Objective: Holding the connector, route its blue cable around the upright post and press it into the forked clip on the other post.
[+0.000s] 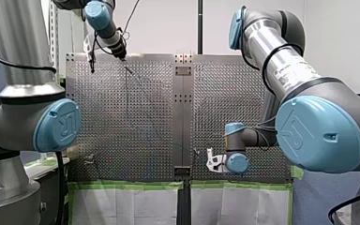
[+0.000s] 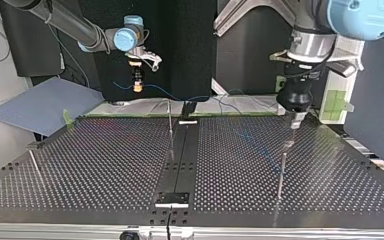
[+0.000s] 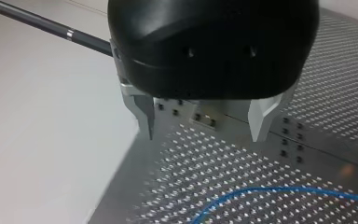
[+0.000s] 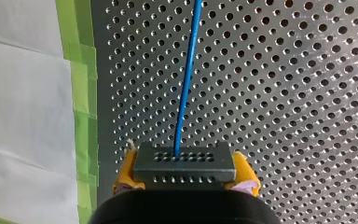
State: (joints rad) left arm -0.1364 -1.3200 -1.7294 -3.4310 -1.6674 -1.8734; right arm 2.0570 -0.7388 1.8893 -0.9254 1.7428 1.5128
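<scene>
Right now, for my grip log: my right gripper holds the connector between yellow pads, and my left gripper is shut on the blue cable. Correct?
Wrong about the left. My right gripper holds the connector between yellow pads, but my left gripper is open and empty: the left wrist view shows the blue cable running over the table ahead of it, untouched.

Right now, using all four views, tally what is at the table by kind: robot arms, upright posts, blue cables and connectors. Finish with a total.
Robot arms: 2
Upright posts: 4
Blue cable: 1
Connector: 1
Total: 8
</scene>
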